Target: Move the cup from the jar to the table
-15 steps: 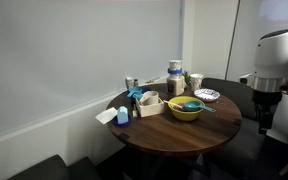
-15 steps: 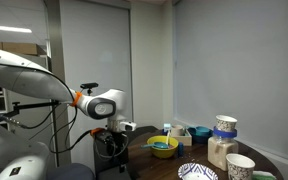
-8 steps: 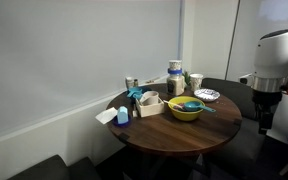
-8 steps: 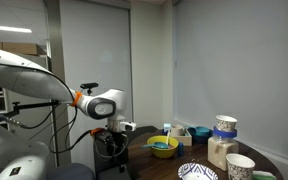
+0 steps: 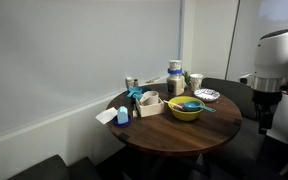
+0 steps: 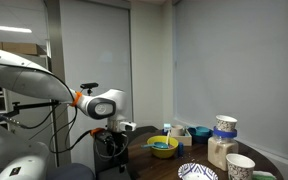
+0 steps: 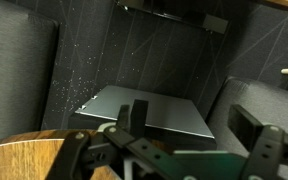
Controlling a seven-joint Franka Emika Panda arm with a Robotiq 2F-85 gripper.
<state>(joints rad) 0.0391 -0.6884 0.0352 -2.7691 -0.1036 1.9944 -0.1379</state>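
The spread-apart pincer (image 7: 189, 130) is well away from the tall light jar (image 5: 174, 86) holding the small whitish cup (image 5: 174, 67) at twelve o'clock.

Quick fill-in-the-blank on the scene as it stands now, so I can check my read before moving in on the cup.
1. The cup rests on top of the ____.
2. In the wrist view the gripper has its jaws ____, with nothing between them.
3. The bowl near the middle of the table is ____ in colour.
Missing words: jar; open; yellow.
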